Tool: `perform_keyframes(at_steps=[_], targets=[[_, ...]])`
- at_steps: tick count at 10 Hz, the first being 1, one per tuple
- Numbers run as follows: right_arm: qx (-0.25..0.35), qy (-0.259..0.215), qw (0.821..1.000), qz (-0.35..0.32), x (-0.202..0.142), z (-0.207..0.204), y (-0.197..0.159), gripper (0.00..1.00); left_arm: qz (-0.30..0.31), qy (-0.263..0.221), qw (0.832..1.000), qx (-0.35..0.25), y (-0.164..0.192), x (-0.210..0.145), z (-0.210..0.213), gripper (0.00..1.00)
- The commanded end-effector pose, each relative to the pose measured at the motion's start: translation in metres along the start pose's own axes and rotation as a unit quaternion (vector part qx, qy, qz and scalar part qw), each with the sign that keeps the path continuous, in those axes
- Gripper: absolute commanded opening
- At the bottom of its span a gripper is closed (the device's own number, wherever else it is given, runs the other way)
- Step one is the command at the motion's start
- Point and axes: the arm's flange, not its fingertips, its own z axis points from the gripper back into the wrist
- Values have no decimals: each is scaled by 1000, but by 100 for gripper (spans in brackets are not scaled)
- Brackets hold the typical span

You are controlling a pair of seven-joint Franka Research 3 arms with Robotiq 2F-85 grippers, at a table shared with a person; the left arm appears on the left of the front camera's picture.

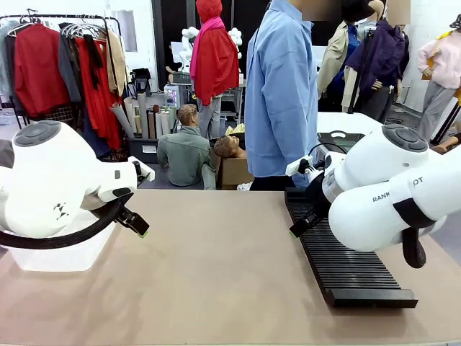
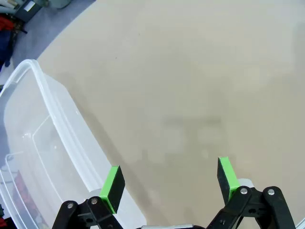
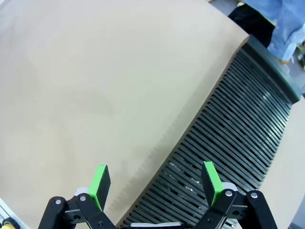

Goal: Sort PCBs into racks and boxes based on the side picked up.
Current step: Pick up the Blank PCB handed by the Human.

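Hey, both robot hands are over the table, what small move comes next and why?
Probably hold both raised and open, waiting for the person in the blue shirt at the far side to pass something. The left hand is open and empty over the rim of the clear plastic tub, and the right hand is open and empty over the edge of the long black slotted rack.

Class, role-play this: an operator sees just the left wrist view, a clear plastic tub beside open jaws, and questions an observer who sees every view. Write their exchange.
Operator: Where is the rack?
Observer: The long black slotted rack lies on the right side of the beige table, running front to back.
Operator: Is the right arm holding anything?
Observer: No. The white right arm has its jaws open and empty above the rack's long edge.
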Motion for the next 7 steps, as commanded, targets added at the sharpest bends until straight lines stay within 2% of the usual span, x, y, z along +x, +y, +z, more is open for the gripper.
perform_keyframes(at_steps=[1, 3, 7], targets=[[0, 0, 1000, 0, 0, 0, 0, 100, 0, 0, 1000, 0, 0, 0, 0, 100], [0, 0, 1000, 0, 0, 0, 0, 100, 0, 0, 1000, 0, 0, 0, 0, 100], [30, -1, 999, -12, 8, 30, -29, 100, 32, -1, 999, -25, 8, 9, 10, 100]])
